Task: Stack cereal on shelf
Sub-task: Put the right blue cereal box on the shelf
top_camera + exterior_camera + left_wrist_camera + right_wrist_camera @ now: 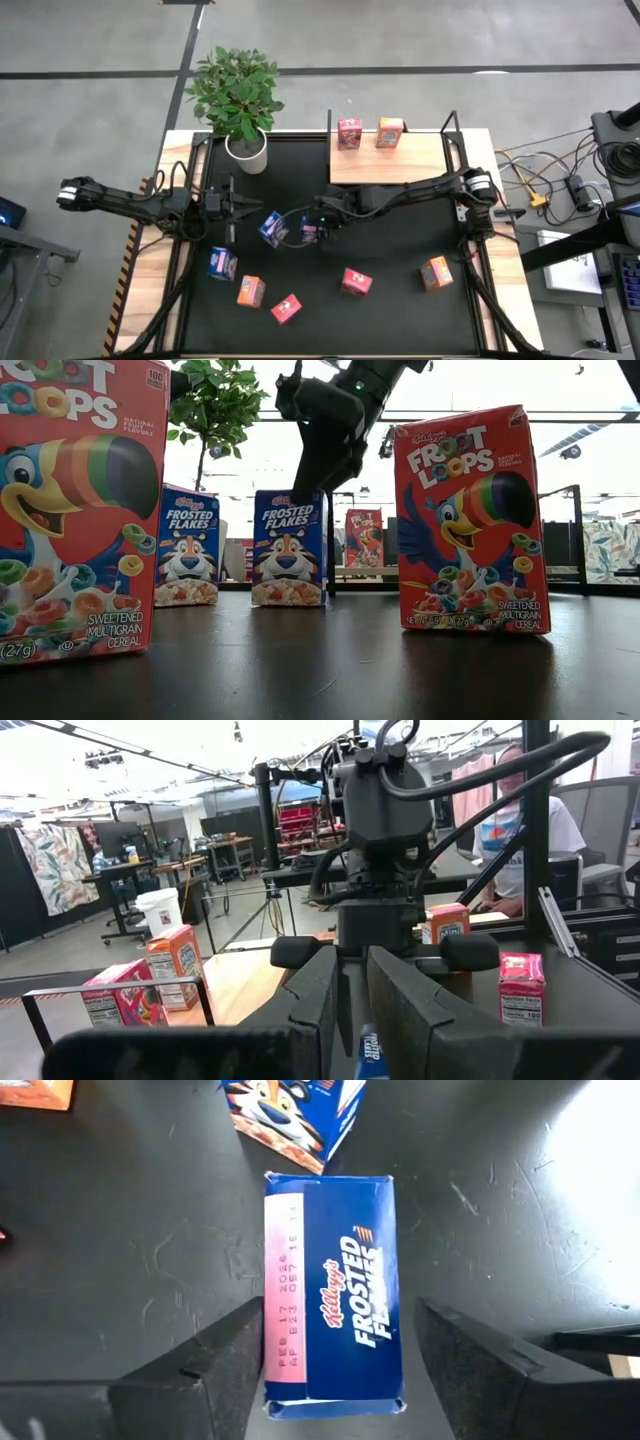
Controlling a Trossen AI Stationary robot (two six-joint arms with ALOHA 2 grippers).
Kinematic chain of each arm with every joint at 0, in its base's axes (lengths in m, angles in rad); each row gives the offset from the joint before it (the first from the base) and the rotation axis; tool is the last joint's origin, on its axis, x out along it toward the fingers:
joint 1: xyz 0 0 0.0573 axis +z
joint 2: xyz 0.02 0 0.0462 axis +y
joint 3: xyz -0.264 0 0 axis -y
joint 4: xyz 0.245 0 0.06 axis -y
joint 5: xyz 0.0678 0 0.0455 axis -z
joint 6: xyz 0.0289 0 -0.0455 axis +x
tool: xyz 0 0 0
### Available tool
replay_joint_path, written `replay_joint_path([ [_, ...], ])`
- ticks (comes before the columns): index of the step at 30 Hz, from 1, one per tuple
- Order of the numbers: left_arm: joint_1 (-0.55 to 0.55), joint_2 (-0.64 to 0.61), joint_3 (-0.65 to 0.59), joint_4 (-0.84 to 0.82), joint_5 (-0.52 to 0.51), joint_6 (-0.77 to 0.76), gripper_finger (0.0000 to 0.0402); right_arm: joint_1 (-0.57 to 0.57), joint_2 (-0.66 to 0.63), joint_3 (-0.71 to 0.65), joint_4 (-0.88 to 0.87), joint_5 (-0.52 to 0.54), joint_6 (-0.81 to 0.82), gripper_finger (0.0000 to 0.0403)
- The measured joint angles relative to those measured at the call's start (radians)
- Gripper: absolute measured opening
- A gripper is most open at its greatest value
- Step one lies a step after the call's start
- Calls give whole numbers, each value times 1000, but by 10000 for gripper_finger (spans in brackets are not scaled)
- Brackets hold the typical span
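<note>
Right gripper [330, 1350] straddles the Frosted Flakes box [330, 1290], fingers apart, with bare tabletop [130, 1260] either side. Left gripper [240, 207], fingers together, waits nearby. Only the high view shows the shelf [395, 160] holding two boxes.

Right arm: reaches from the right edge toward table centre, wrist turned downward; right tool [330, 1370] fingers spread wide apart. Left arm: extended level from the left; left tool [236, 206] fingers pressed together.

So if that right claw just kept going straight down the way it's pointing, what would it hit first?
Most likely the blue Frosted Flakes box right beneath it. The right gripper hangs open above that box, fingers either side, apparently not touching yet.
</note>
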Motion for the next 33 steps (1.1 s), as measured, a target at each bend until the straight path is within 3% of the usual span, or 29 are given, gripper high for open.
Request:
replay_joint_path([
  [11, 0, 0, 0, 0, 0, 0, 45, 0, 0, 0, 0, -8, 1, 153],
  [17, 0, 0, 0, 0, 0, 0, 45, 0, -26, -1, -14, -39, -9, 136],
  [24, 0, 0, 0, 0, 0, 0, 45, -12, -175, -1, -161, -49, -46, 140],
  [33, 0, 3, 0, 2, 0, 0, 45, -154, -414, -63, -409, 97, -65, 135],
])
